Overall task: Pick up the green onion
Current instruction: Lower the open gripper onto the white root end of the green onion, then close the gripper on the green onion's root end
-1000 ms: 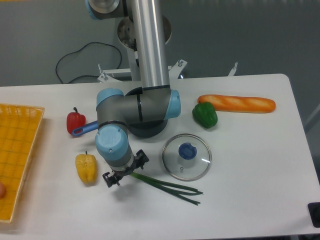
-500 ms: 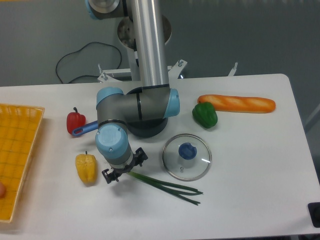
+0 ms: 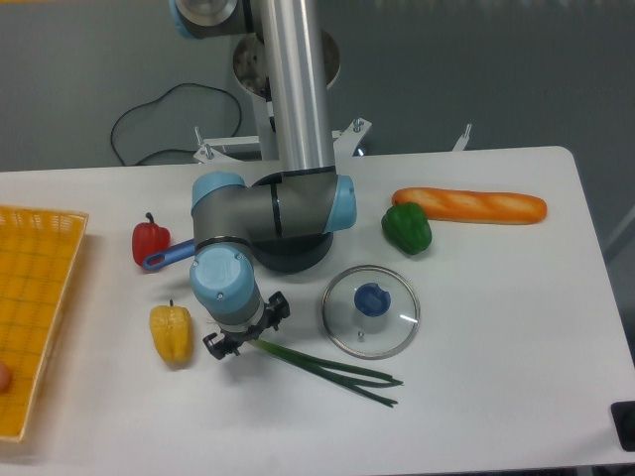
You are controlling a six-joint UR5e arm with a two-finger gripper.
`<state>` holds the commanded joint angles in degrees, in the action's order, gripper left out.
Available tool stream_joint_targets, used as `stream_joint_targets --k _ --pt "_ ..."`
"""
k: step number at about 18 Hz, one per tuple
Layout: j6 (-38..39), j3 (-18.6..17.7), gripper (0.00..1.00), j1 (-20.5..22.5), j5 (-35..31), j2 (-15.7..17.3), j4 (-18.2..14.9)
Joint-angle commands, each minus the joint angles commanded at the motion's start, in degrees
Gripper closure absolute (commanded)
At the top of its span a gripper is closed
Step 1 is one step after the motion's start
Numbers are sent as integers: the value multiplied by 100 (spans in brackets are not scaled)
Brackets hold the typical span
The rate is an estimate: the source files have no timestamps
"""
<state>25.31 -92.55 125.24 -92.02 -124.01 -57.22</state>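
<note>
The green onion (image 3: 327, 367) lies on the white table, its dark leaves pointing right and splitting near the front. Its whitish end runs under my gripper (image 3: 244, 331), which points down over that end. The black fingers (image 3: 214, 344) stand apart on either side of the stalk and are not shut on it. The stalk's tip is hidden by the gripper. The leaf ends still rest on the table.
A glass lid with a blue knob (image 3: 370, 310) lies just right of the gripper. A yellow pepper (image 3: 171, 333) sits to its left. Behind are a red pepper (image 3: 150, 241), a blue handle (image 3: 167, 257), a green bell pepper (image 3: 407, 228) and a baguette (image 3: 469, 205). A yellow basket (image 3: 35, 307) stands at the left edge.
The gripper has shifted slightly up in the view. The onion's near end and the leaf tips have stayed in place.
</note>
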Motion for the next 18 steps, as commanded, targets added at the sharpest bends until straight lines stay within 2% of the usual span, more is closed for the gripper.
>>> stream_joint_targets --k 1,3,4,9,16,18 --pt "0 0 30 0 0 9 0" --pt "0 0 40 0 0 9 0" --pt "0 0 49 0 0 9 0" --pt "9 0 70 0 -9 9 0" --pt "9 79 86 0 -9 18 -17" --pt "-9 79 87 0 -17 61 -17"
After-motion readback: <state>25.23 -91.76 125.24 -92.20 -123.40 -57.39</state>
